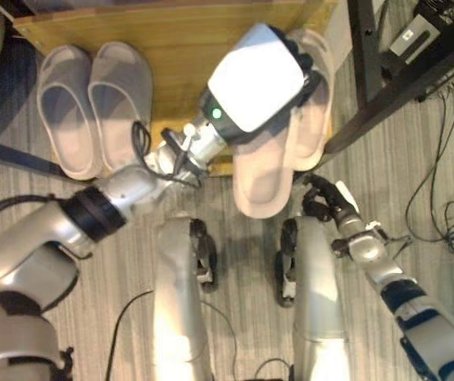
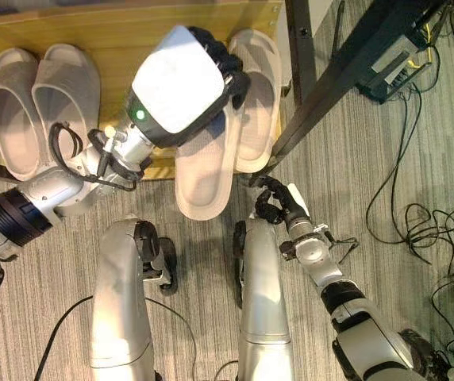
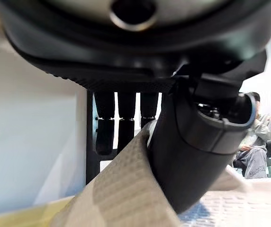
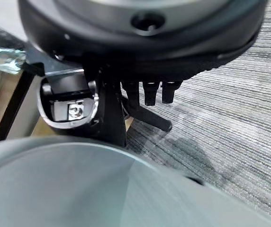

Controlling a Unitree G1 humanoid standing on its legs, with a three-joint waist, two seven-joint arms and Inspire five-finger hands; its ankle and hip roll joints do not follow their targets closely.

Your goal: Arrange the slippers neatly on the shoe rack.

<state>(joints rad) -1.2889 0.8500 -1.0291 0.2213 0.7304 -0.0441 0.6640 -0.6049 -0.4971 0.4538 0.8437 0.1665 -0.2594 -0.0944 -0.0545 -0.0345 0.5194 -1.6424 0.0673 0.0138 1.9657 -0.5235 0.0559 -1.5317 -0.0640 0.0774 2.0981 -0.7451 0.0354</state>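
Observation:
A wooden shoe rack point(image 1: 179, 40) lies across the top of the eye views. Two pale grey slippers point(image 1: 64, 111) point(image 1: 120, 95) sit side by side on its left part. A third slipper point(image 1: 259, 186) hangs with its heel over the rack's front edge, and my left hand point(image 1: 306, 67) is over its toe end. In the left wrist view the fingers point(image 3: 119, 127) and thumb pinch its beige strap point(image 3: 121, 189). The fourth slipper point(image 1: 316, 119) lies beside it on the right. My right hand point(image 1: 326, 202) hangs low over the carpet, fingers open, holding nothing.
A black table frame point(image 1: 370, 95) stands close against the rack's right end. Loose cables point(image 1: 449, 214) and a dark box point(image 1: 417, 36) lie on the grey carpet at the right. A seated person point(image 3: 258, 146) shows far off in the left wrist view.

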